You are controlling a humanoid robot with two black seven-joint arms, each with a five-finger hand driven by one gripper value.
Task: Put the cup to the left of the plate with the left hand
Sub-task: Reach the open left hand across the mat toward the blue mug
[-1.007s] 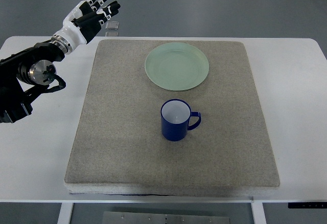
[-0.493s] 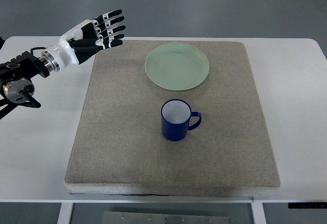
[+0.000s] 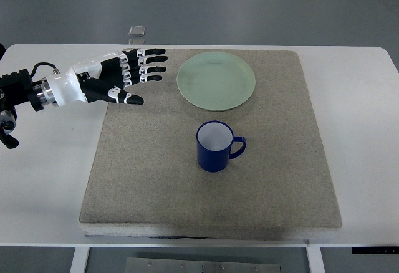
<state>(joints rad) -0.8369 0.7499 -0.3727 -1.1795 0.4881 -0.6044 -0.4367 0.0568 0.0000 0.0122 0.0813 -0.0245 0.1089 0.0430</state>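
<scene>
left hand [image 3: 121, 78] outstretched, fingers spread

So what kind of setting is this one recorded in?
Probably a lab test bench: a white table on a plain grey floor, a grey mat holding only a plate and cup.

plate [image 3: 216, 80] behind cup [image 3: 216, 146] — both on mat [image 3: 156, 186] | robot hand [image 3: 124, 76] left of plate

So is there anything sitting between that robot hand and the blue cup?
No. In the top view, only bare grey mat lies between the open left hand and the cup; the plate sits off to the side.
</scene>
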